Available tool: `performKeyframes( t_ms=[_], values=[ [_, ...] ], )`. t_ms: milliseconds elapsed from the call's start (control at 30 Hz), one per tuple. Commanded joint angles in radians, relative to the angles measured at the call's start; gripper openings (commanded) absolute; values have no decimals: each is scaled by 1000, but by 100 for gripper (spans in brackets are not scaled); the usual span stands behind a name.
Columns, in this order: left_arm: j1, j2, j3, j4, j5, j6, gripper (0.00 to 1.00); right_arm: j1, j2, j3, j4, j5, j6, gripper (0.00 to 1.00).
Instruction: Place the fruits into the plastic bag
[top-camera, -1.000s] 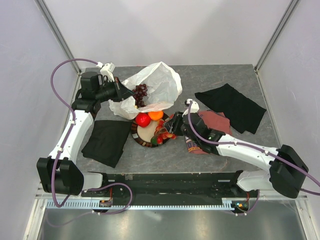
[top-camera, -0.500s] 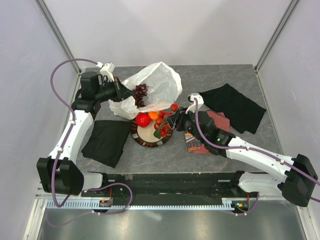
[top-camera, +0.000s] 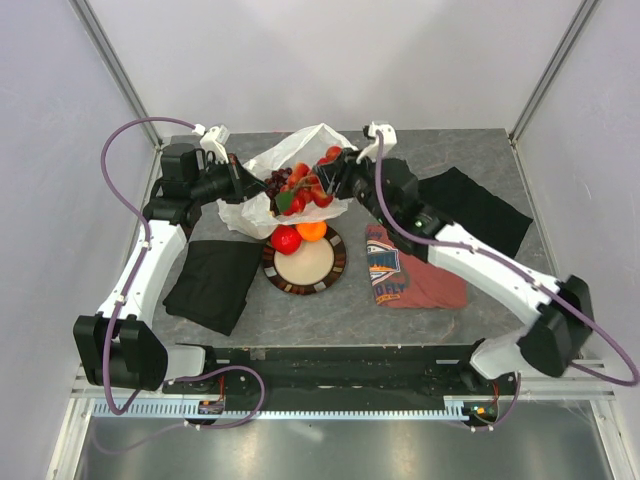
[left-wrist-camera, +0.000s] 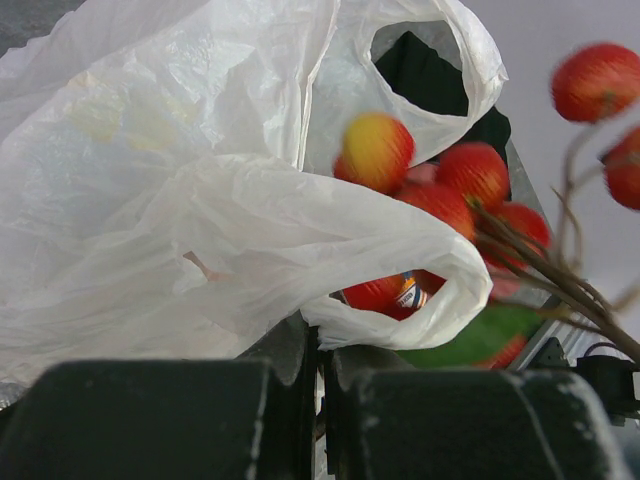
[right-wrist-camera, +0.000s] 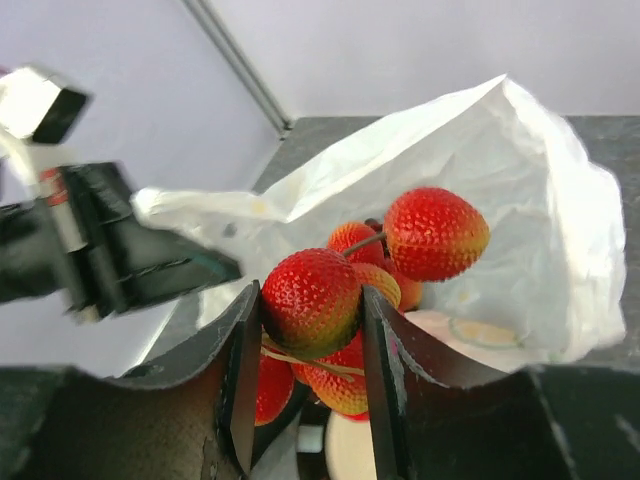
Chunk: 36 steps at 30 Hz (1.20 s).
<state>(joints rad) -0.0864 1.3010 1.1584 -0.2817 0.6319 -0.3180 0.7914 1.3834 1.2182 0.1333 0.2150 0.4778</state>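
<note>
Grips a cluster of small red fruits between the right gripper fingers, stems and a green leaf trailing, just above the mouth of the plastic bag. Pinches the bag's rim with the left gripper, fingers pressed together on the film, at the opening's 9 o'clock. Leaves a red apple and an orange on the plate at the bag's 6 o'clock. T-shirt at the plate's 3 o'clock, black cloth at its 9.
</note>
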Motion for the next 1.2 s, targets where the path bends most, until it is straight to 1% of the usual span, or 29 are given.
performKeyframes(
  t_ms=[0, 33, 233, 367, 400, 500, 567, 633, 833, 967, 1067, 1100, 1133, 1167],
  values=[
    [5, -5, 27, 21, 20, -21, 2, -66, 130, 133, 49, -84, -22, 0],
    [5, -5, 29, 21, 19, -21, 2, -70, 181, 153, 52, -86, -27, 0],
    [5, -2, 27, 21, 20, -21, 2, -90, 365, 291, 61, -89, -34, 0],
    [7, 0, 29, 21, 23, -21, 2, -90, 448, 366, 94, -166, 25, 0],
    [7, 0, 29, 22, 23, -21, 2, -89, 460, 372, 103, -180, 66, 0],
    [8, 0, 27, 22, 22, -21, 2, -81, 491, 382, 156, -213, 122, 0],
    [8, 1, 27, 21, 23, -24, 1, -75, 505, 382, 189, -213, 134, 0],
    [10, 3, 29, 21, 26, -24, 2, -70, 534, 386, 206, -252, 160, 0],
    [10, 3, 29, 22, 23, -24, 2, -63, 670, 454, 134, -282, 179, 0],
    [11, 4, 29, 21, 22, -23, 2, -57, 686, 426, 109, -260, 183, 0],
    [11, 6, 27, 21, 23, -23, 1, -52, 658, 392, 89, -200, 170, 0],
    [13, 6, 27, 21, 23, -23, 1, -52, 652, 385, 78, -195, 167, 1],
    [13, 4, 27, 22, 23, -23, 2, -54, 648, 383, 75, -184, 160, 4],
    [13, 4, 29, 21, 23, -23, 2, -52, 638, 382, 72, -183, 156, 12]
  ],
)
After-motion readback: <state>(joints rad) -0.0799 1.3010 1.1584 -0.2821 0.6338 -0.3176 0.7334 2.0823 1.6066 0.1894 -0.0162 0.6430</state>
